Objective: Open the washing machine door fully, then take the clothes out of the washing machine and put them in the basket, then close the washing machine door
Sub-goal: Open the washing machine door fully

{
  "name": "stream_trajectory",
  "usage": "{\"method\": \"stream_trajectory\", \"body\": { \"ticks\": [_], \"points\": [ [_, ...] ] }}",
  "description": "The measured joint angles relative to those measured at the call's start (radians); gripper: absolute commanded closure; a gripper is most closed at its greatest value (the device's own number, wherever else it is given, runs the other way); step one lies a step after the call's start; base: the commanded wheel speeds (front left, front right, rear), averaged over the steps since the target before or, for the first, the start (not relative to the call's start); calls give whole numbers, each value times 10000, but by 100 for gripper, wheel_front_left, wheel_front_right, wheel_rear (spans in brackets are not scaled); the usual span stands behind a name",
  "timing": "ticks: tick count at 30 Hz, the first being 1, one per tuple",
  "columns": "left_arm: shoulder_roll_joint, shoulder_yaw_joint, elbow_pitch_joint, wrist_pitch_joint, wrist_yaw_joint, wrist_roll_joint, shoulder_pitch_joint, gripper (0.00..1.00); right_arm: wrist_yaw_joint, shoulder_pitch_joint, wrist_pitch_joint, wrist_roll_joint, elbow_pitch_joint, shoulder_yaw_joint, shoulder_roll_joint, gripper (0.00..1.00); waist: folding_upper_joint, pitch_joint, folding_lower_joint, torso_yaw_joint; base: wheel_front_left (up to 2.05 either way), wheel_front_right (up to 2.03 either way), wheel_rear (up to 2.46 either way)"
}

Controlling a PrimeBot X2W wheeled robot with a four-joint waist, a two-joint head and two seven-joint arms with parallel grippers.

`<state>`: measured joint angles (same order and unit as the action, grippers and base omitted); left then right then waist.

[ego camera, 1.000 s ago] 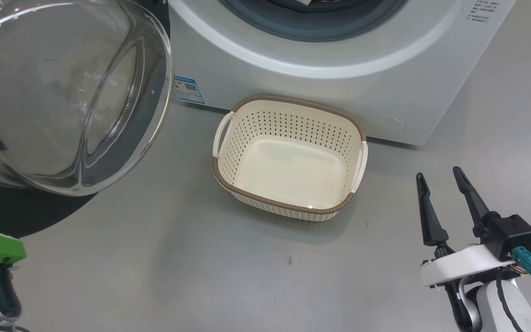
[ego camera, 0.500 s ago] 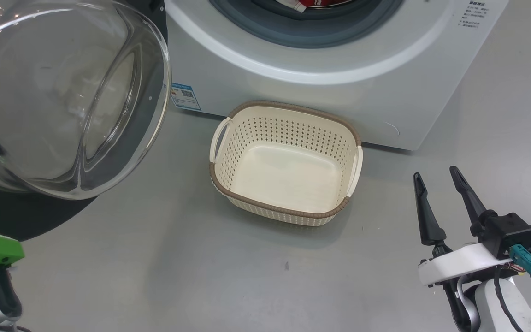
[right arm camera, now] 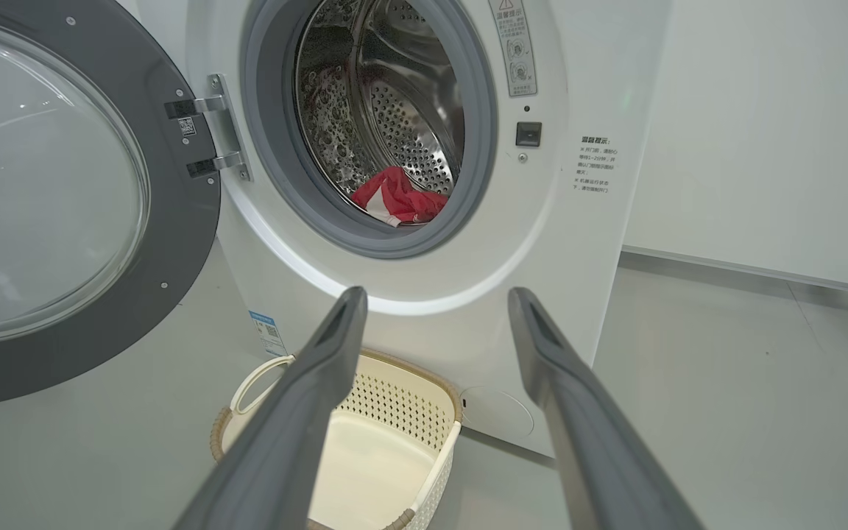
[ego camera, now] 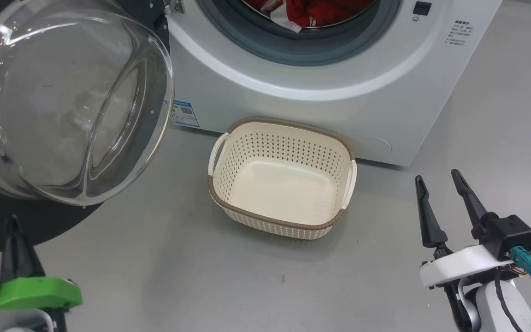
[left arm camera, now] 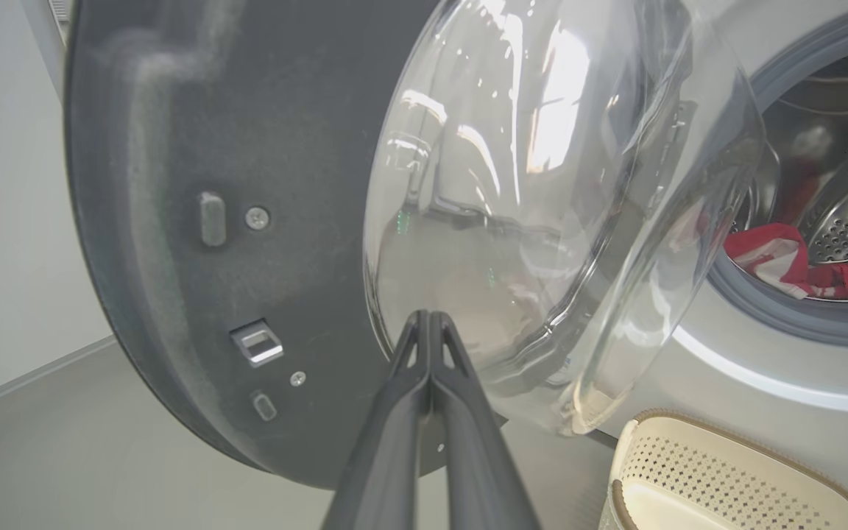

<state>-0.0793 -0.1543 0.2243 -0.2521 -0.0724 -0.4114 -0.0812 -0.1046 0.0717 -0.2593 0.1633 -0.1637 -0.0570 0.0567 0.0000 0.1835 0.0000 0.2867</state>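
Note:
The washing machine stands with its round door swung out to the left, glass bowl facing me. Red and white clothes lie in the steel drum, also seen as clothes past the grey gasket. The cream basket sits on the floor before the machine, nothing in it. My left gripper is shut on nothing at the lower left, below the door; in the left wrist view this gripper points at the door's glass bowl, apart from it. My right gripper stands open right of the basket.
Grey floor spreads around the basket and to the right of the machine. A white wall runs behind on the right. The door's black inner rim with its latch hangs over the floor at the left.
The head camera has tilted up, so the drum and clothes now show. My left gripper has moved further into the head view below the door. The right gripper holds its place, still open.

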Motion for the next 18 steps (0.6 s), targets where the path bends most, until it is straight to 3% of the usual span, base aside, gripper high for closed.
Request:
{"method": "stream_trajectory", "body": {
  "ticks": [9, 12, 13, 14, 18],
  "points": [
    [221, 1022, -704, 0, 523, 359, 826, 100, -2, -171, 0, 12, -10, -117, -35, 0, 0, -361, 0, -106, 0, 0, 0],
    [267, 1373, -757, 0, 698, 360, 958, 64, -4, -191, 0, 12, -8, -173, -58, 0, 0, -441, 0, -211, 0, 0, 0],
    [267, 1499, -786, 0, 708, 360, 1014, 23, -6, -196, 0, 13, -8, -186, -69, 0, 0, -468, 0, -250, 0, 0, 0],
    [270, 1599, -826, 0, 757, 366, 1059, 0, -15, -201, 0, 15, -8, -209, -71, 0, 0, -495, 0, -289, 0, 0, 0],
    [268, 1799, -1093, 0, 823, 508, 1189, 0, -17, -209, 0, 31, 6, -314, -82, 0, 0, -579, 0, -490, 0, 0, 0]
  ]
}}
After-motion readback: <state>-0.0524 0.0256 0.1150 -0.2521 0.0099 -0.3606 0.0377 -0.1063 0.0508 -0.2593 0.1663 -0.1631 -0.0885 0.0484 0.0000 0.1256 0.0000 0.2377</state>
